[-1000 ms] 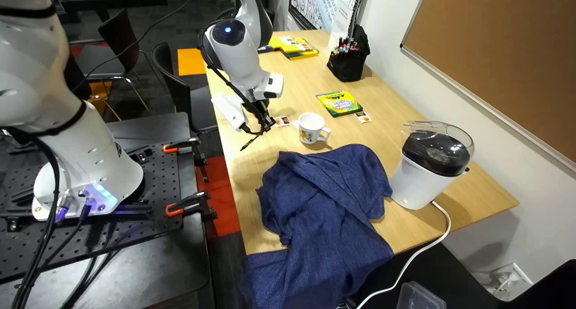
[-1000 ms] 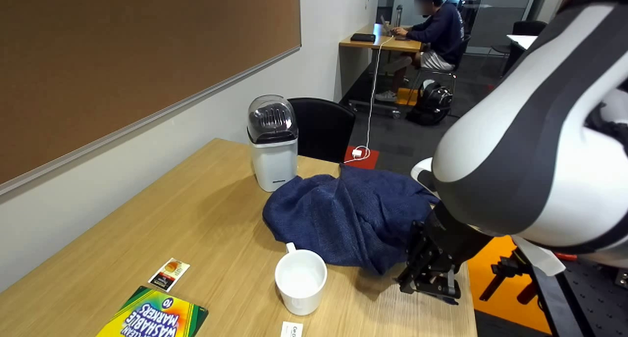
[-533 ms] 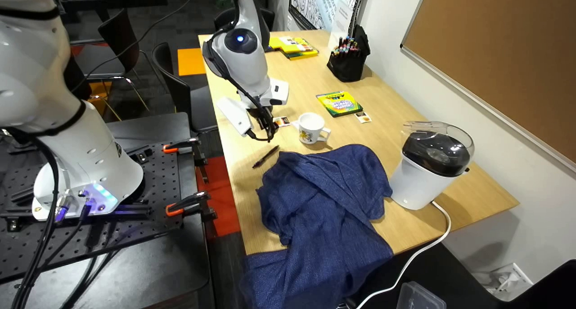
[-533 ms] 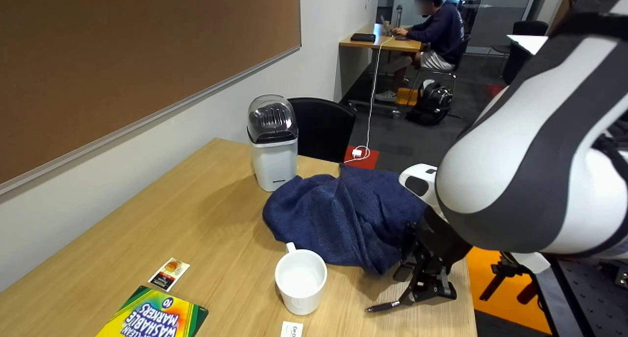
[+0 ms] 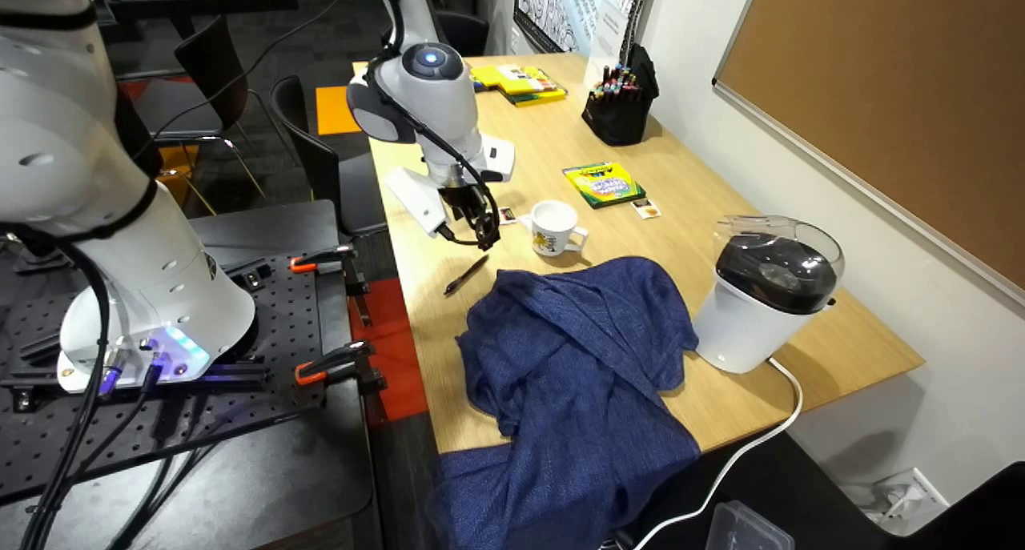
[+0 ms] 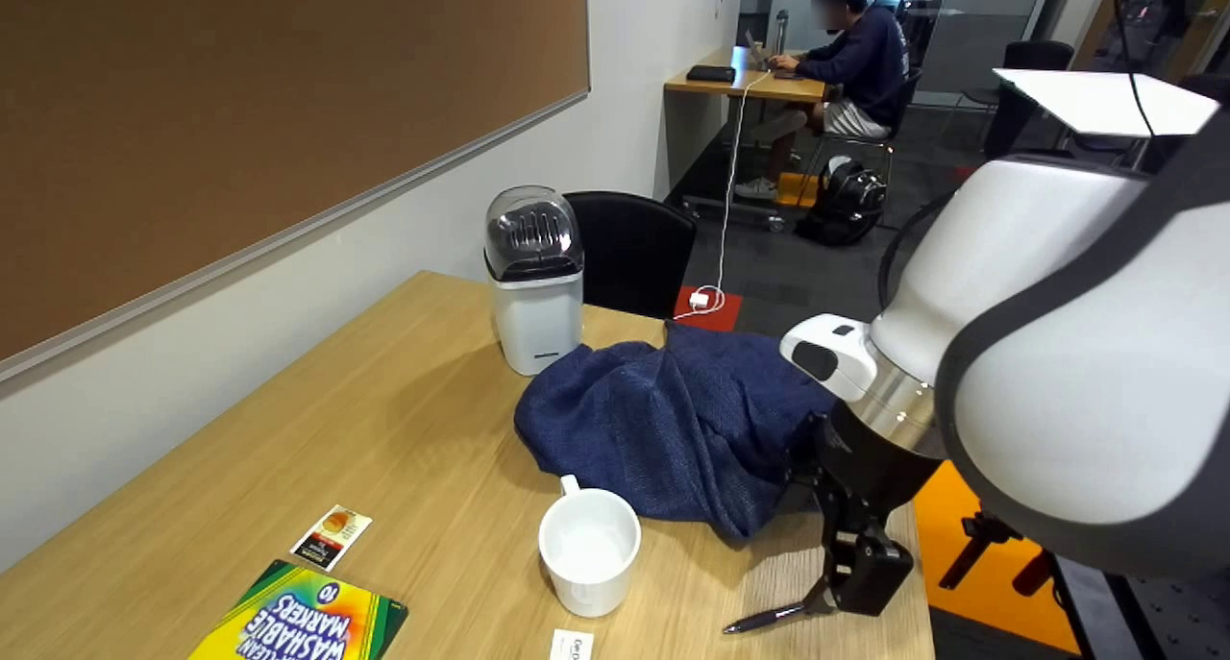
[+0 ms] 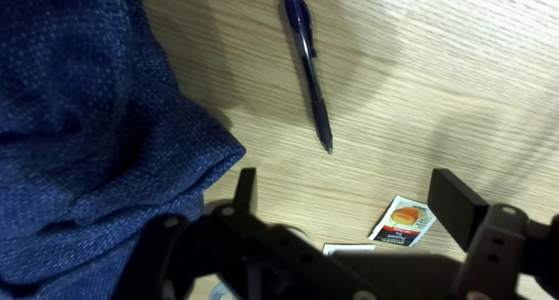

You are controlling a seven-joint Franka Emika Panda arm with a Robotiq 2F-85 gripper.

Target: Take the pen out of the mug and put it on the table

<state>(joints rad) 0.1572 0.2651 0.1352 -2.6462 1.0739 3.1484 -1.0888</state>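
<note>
The dark pen point(image 5: 467, 275) lies flat on the light wood table point(image 5: 432, 334), near its edge and beside a blue cloth. In the wrist view the whole length of the pen point(image 7: 311, 73), except its cut-off top end, shows ahead of the fingertips. My gripper point(image 7: 345, 180) is open wide, with nothing between its pads. In an exterior view the gripper point(image 6: 812, 535) stands well above the table, one fingertip covering the pen's far end; there is no contact there. The white mug point(image 6: 588, 554) stands upright, its inside showing no pen. In the wrist view the gripper mostly hides it.
A crumpled navy cloth point(image 5: 576, 358) spreads beside the pen. Behind it stands a white popcorn maker point(image 6: 536, 295). A marker box point(image 5: 604, 183), a small tea packet point(image 7: 404, 221) and a black marker holder point(image 5: 621, 106) also sit on the table.
A second ago the pen hung tilted from the gripper. The jaws have opened and the pen now rests on the table, while the arm and wrist have turned more upright.
</note>
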